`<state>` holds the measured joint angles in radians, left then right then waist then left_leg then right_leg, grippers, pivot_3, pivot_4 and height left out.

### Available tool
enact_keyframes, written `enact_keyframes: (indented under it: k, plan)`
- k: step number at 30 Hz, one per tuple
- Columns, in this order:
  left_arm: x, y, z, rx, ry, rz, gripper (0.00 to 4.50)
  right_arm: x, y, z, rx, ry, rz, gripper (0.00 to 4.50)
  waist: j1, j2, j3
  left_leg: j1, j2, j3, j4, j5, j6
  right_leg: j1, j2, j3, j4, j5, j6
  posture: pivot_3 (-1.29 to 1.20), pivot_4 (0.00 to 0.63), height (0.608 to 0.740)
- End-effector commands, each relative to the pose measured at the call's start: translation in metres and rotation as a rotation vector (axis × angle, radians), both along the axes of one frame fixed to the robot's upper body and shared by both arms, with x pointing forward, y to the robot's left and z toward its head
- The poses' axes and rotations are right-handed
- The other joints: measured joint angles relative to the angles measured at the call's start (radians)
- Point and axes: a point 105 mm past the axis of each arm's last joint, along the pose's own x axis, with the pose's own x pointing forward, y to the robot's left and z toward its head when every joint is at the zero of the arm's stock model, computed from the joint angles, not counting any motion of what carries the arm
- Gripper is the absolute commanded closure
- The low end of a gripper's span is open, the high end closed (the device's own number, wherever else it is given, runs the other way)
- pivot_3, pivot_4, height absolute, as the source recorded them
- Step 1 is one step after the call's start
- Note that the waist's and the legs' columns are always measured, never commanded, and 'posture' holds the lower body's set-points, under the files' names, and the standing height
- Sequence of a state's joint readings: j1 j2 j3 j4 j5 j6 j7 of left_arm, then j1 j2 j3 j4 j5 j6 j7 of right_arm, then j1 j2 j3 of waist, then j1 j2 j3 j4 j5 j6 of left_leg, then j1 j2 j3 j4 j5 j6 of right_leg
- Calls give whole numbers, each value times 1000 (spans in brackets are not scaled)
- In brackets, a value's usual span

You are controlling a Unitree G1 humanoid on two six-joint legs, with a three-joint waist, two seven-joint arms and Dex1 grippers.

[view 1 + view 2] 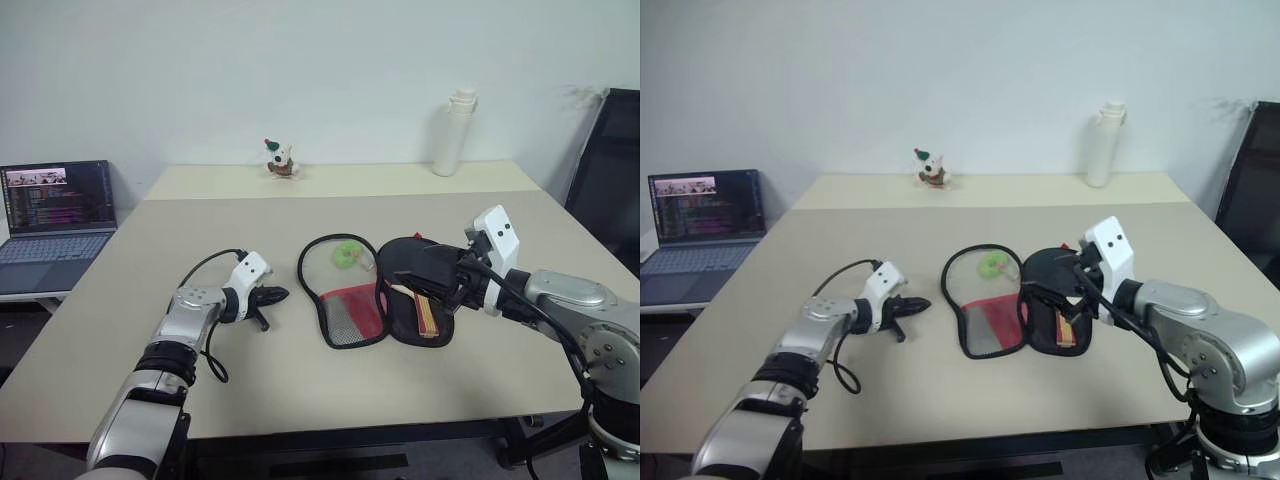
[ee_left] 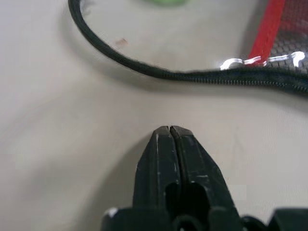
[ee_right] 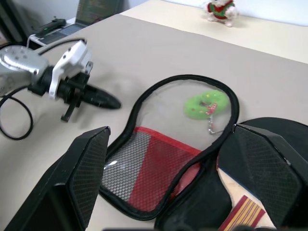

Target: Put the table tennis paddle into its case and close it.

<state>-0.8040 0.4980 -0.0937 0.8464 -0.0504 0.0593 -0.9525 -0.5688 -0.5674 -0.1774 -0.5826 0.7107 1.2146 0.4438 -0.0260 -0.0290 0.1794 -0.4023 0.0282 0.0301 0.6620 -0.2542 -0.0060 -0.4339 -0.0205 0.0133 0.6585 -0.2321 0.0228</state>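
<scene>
On the desk (image 1: 150,300), paddle (image 1: 425,312) lies in the open case (image 1: 345,290); left claw (image 1: 272,296) pressed together should hook the flap's zipper rim while the right claw (image 3: 159,178), spread wide, steadies.

No readable text

We find no words, numbers or brand marks we can make out. The laptop (image 1: 58,214), well to the left of the open case (image 1: 345,290) on a side surface, shows lines of coloured text on its screen, but they are too small for us to read; the case's mesh pocket shows no legible logo.
</scene>
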Motion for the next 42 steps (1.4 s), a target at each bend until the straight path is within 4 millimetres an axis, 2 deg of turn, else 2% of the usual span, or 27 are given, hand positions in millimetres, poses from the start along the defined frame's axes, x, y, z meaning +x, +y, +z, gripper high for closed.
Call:
enact_keyframes:
  k: [1,10,17,22,30,34,42]
  plan:
    - [3,-20,8,-49,-20,-53,4444,-2,0,8,3,-52,0,0,3,0,0,0,0,0,0,0,0,0,0,0,0,0,0,0,150,740]
    - [7,-56,18,-119,-19,-147,4444,-4,-6,6,-8,-48,-21,0,1,-1,0,0,-1,0,0,0,0,0,0,0,0,0,0,0,150,740]
    - [13,-99,63,-188,-120,-259,4444,-7,-21,5,-22,-34,-51,0,2,-2,1,-1,-1,0,1,0,0,0,0,0,-1,0,0,0,150,740]
    - [13,-139,93,-220,-195,-345,4444,-9,-43,4,-43,12,-109,0,2,-2,1,-2,-2,0,0,0,0,0,1,0,-2,0,0,0,150,740]
    - [16,-184,99,-222,-208,-344,4444,-7,-61,12,-71,-7,-184,0,-2,-3,1,-2,-4,0,0,0,0,0,2,0,-2,0,1,0,150,740]
    - [17,-184,101,-230,-219,-344,4444,-2,-71,5,-76,14,-245,0,-4,-3,1,-1,-3,1,0,0,0,-1,3,1,-2,0,1,0,150,740]
    - [18,-141,94,-232,-220,-334,4444,17,-96,-23,-47,105,-374,0,-6,-3,1,0,-3,2,0,0,0,-1,2,1,-1,0,1,0,150,740]
